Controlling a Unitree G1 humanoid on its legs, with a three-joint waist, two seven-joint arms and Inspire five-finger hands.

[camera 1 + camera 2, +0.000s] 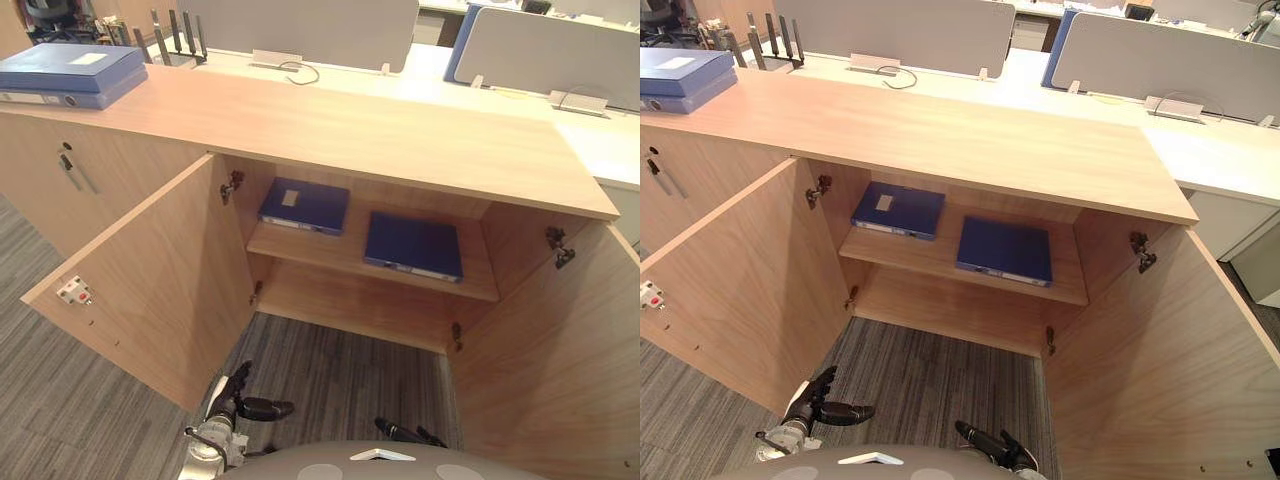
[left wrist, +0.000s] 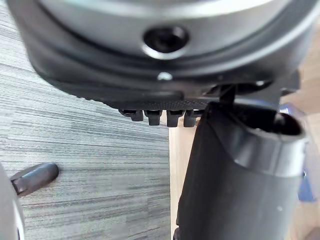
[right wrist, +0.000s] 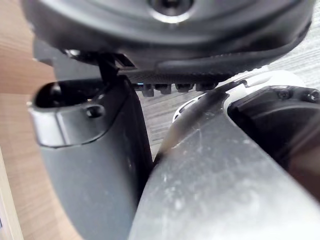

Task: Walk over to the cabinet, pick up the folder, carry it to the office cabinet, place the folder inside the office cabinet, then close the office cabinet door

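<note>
While hanging low with fingers loose and empty, left robot hand just beside open left light-wood cabinet door — right robot hand near right door. On inner shelf, ahead and above, flat dark-blue plastic folder beside a labelled blue folder. Probably doors next.

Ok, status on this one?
Left hand, right hand low, open, empty. Two folders on shelf, two more on top. Both doors open, nothing blocking.
</note>
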